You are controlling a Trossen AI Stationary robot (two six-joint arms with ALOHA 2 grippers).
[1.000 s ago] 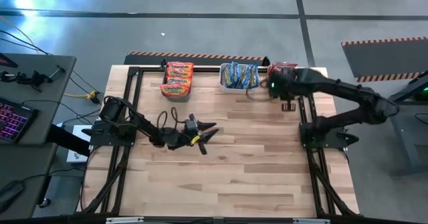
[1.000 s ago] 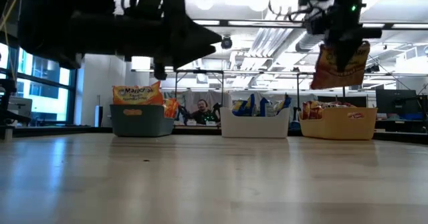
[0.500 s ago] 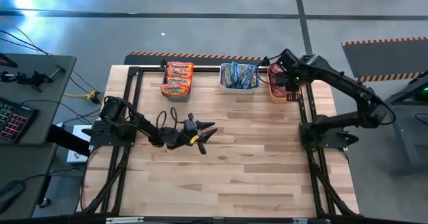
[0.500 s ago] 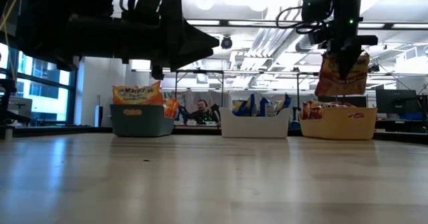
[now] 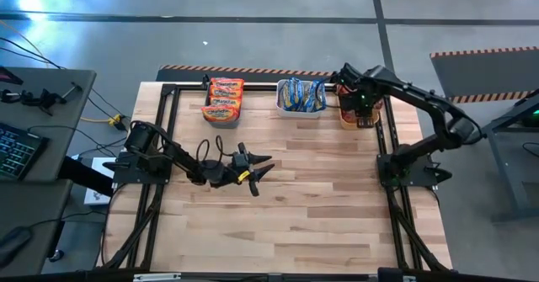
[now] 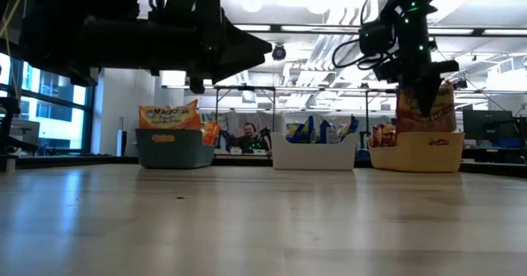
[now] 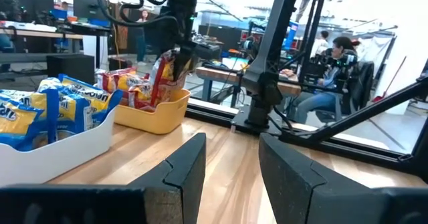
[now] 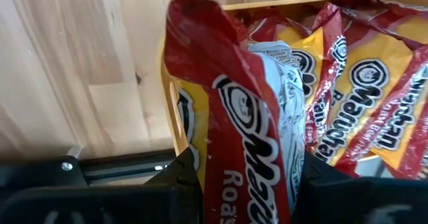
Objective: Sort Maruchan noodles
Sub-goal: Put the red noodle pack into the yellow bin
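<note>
I see bare wood tabletop [image 6: 263, 226] nearest me. Above its middle my left gripper [image 5: 257, 173] hangs, fingers [image 7: 180, 174] partly apart on nothing. Along the far edge sit three bins: a teal bin [image 6: 174, 147] of orange packets [image 5: 223, 99], a white bin [image 6: 314, 152] of blue packets [image 5: 301, 94], a yellow bin [image 6: 416, 152] of red packets [image 8: 374, 97]. My right gripper [image 5: 357, 107] is over the yellow bin, fingers pinching a red packet [image 8: 234, 137] upright, its lower end inside the bin. Beyond is an office with bright ceiling lights and a seated person [image 7: 331, 73].
</note>
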